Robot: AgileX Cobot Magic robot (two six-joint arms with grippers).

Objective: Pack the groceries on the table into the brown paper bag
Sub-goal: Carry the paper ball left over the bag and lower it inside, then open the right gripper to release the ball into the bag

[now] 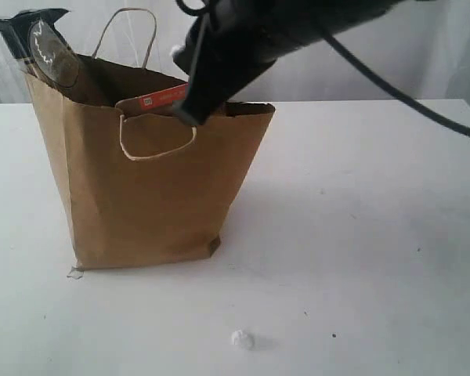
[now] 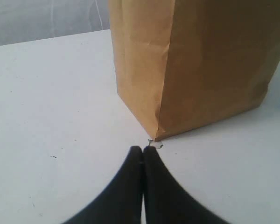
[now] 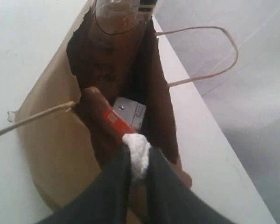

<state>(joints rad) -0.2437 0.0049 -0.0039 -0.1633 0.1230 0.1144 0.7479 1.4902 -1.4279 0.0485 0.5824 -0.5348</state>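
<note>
Right gripper (image 3: 136, 161) clenched on white lump, over brown paper bag (image 1: 149, 196) mouth; orange-labelled pouch (image 3: 113, 122) inside, upright, likely soft, crinkly, best pinched by top edge; left gripper (image 2: 143, 151) clenched empty beside bag corner

White lump (image 1: 242, 339): small and crumpled, alone on the near surface, well apart from everything else.
Backdrop (image 1: 313, 74): pale curtain with soft folds behind the far edge.

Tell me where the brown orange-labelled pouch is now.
The brown orange-labelled pouch sticks out of the brown paper bag mouth, left-centre in the exterior view, under the right tool.
</note>
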